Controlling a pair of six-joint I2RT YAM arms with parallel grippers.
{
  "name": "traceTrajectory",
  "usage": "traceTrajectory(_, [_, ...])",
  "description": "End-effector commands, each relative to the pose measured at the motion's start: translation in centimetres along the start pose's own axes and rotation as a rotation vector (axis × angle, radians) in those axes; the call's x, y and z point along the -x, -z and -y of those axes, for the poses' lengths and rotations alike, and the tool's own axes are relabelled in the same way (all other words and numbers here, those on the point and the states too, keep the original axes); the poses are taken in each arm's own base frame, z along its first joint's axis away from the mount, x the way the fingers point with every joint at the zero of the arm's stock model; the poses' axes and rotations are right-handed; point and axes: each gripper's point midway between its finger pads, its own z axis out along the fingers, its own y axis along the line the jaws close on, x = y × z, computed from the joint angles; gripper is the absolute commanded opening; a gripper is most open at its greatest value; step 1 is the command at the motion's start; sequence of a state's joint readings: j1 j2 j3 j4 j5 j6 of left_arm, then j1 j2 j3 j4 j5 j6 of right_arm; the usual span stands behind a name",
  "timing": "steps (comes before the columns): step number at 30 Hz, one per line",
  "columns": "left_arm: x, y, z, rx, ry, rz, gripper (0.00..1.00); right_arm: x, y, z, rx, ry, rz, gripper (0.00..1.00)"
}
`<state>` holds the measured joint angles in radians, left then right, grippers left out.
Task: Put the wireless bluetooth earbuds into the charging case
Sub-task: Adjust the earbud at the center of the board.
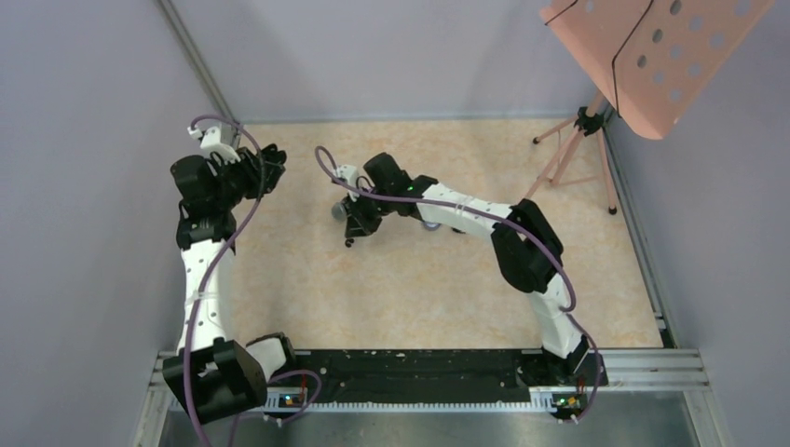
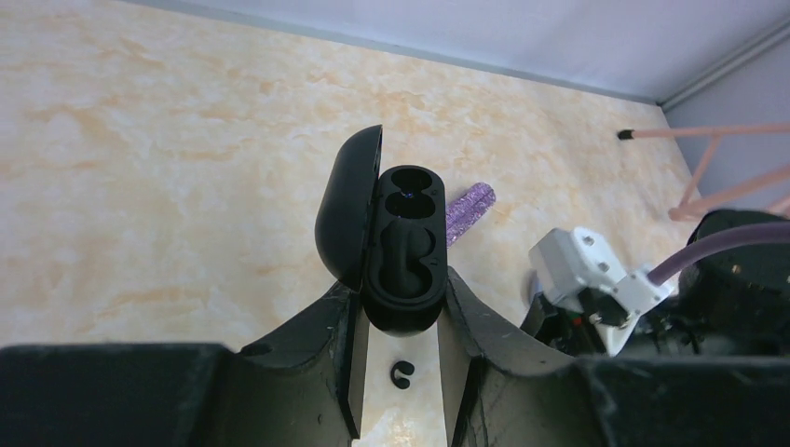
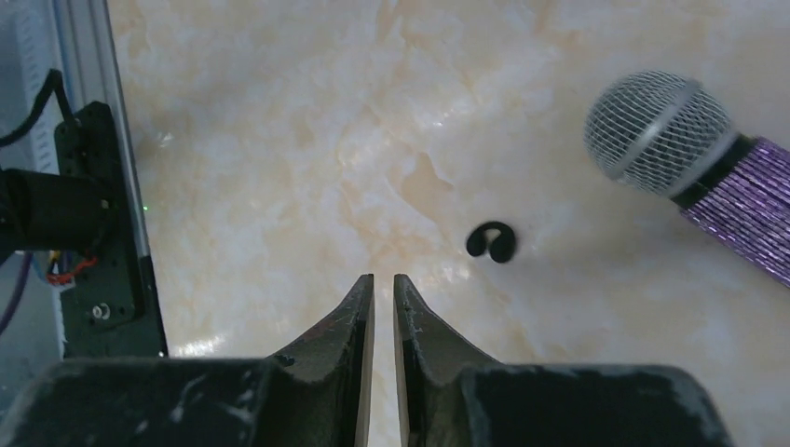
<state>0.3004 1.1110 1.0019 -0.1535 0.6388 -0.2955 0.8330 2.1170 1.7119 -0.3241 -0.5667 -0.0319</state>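
Observation:
My left gripper (image 2: 402,307) is shut on an open black charging case (image 2: 402,250), lid swung to the left, held above the table at the far left (image 1: 265,168). Its wells are dark; I cannot tell whether a bud sits in them. One small black C-shaped earbud (image 3: 491,243) lies on the table, just ahead and right of my right gripper (image 3: 383,279), whose fingers are nearly together and empty. The same bud shows below the case in the left wrist view (image 2: 402,373). No lilac-pink earbuds are in view.
A purple glitter microphone (image 3: 736,200) with a silver mesh head (image 3: 660,130) lies right of the earbud; its handle shows behind the case (image 2: 469,209). A pink music stand (image 1: 652,56) on a tripod (image 1: 578,154) stands at the back right.

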Motion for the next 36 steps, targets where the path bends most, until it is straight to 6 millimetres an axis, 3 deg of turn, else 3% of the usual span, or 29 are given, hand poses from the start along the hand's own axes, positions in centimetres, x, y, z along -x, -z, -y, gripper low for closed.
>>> traceTrajectory(1, [2.9, 1.4, -0.1, 0.090, 0.004, 0.090, 0.00, 1.3, -2.5, 0.1, -0.020, -0.142, 0.027, 0.14])
traceTrajectory(4, [3.0, 1.6, 0.2, 0.085, 0.021, 0.103, 0.00, 0.6, -3.6, 1.0, -0.054, -0.237, 0.017, 0.16])
traceTrajectory(9, [3.2, 1.9, 0.6, 0.080, 0.017, 0.117, 0.00, -0.5, -4.7, 2.6, -0.145, -0.270, -0.009, 0.32])
traceTrajectory(17, [2.8, 2.4, 0.7, 0.084, 0.010, 0.113, 0.00, -1.7, -5.9, 4.2, -0.229, -0.276, -0.023, 0.40])
traceTrajectory(25, [2.6, 2.5, 0.7, 0.083, 0.004, 0.112, 0.00, -3.5, -7.1, 5.5, -0.256, -0.257, -0.048, 0.36])
traceTrajectory(30, [2.6, 2.5, 0.7, 0.085, 0.000, 0.108, 0.00, -3.7, -7.4, 5.3, -0.226, -0.211, -0.058, 0.20])
traceTrajectory(36, [2.8, 2.4, 0.8, 0.078, -0.010, 0.107, 0.00, -3.1, -4.8, 4.8, -0.165, -0.046, -0.082, 0.06])
